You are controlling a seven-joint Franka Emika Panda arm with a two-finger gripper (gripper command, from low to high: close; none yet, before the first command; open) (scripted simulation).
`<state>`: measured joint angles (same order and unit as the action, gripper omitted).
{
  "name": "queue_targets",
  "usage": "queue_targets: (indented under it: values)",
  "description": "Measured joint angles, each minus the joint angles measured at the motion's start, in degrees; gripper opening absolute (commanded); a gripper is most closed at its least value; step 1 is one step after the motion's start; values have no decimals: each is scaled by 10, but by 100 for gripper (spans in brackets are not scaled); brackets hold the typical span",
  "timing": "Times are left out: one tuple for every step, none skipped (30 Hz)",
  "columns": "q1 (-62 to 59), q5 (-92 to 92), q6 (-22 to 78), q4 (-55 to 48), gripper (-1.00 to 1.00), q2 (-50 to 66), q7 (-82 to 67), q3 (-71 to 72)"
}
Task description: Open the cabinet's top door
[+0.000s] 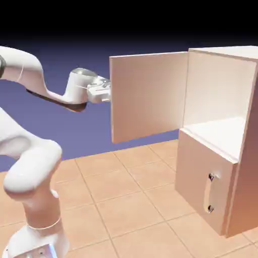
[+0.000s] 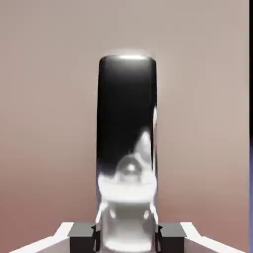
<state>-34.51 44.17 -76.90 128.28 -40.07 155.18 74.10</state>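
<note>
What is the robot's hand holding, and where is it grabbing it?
The gripper is shut on the top door's handle, one finger on each side of the shiny bar near its end. The door stands swung wide open from the cabinet.

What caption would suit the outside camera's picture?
White arm's gripper at the swung-open top door of the cabinet; lower door shut.

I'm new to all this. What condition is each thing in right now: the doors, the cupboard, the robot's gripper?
top door: swung wide open, sticking out from the cabinet.
lower door: shut, its handle untouched.
cabinet: upright; upper compartment exposed, nothing visible inside.
gripper: at the top door's outer face, fingers on either side of its handle.
</note>
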Motion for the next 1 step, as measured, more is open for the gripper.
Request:
queue_targets:
  values:
    - [-21,-8,14,-17,-100,1,-1,19]
